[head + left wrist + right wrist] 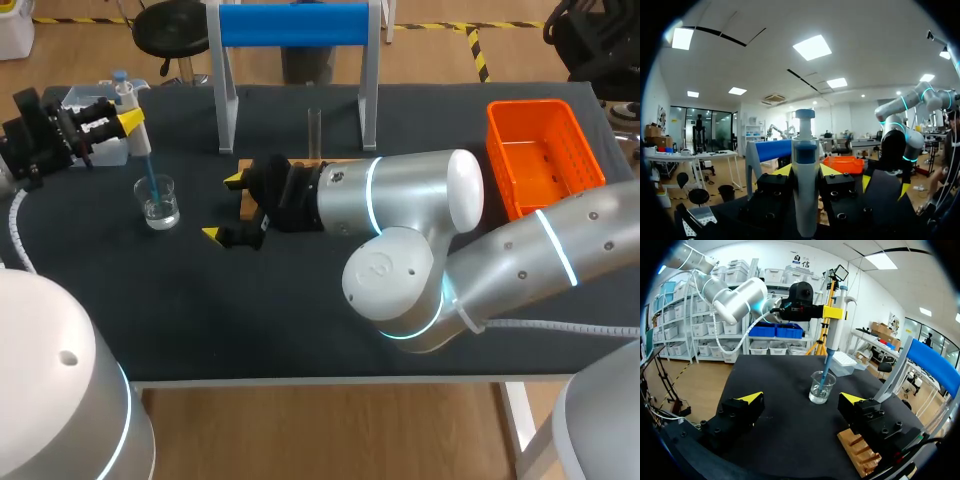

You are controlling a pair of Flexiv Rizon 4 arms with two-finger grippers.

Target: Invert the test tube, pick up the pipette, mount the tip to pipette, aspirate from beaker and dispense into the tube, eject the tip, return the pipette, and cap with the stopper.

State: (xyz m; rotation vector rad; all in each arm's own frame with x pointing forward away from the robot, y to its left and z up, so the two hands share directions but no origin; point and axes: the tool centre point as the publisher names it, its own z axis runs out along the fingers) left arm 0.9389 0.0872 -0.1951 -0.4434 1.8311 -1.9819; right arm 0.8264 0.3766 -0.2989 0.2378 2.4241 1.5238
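Note:
My left gripper (pixel 127 121) is shut on the white pipette (pixel 131 125) at the table's far left. The pipette's blue tip (pixel 150 178) points down into the clear beaker (pixel 160 202), which holds some liquid. In the left wrist view the pipette (pixel 805 190) stands upright between the fingers of the left gripper (pixel 806 172). My right gripper (pixel 222 207) stands open and empty near the table's middle, right of the beaker. Ahead of the right gripper (pixel 801 398) are the beaker (pixel 821 387) and the pipette (pixel 837 325). A glass test tube (pixel 314 133) stands upright behind the right arm.
A wooden rack (pixel 246 196) lies just behind the right gripper. A white tip box (pixel 88 100) sits behind the left gripper. The orange basket (pixel 545 155) is at the far right. A white stand with a blue bar (pixel 292 25) spans the back.

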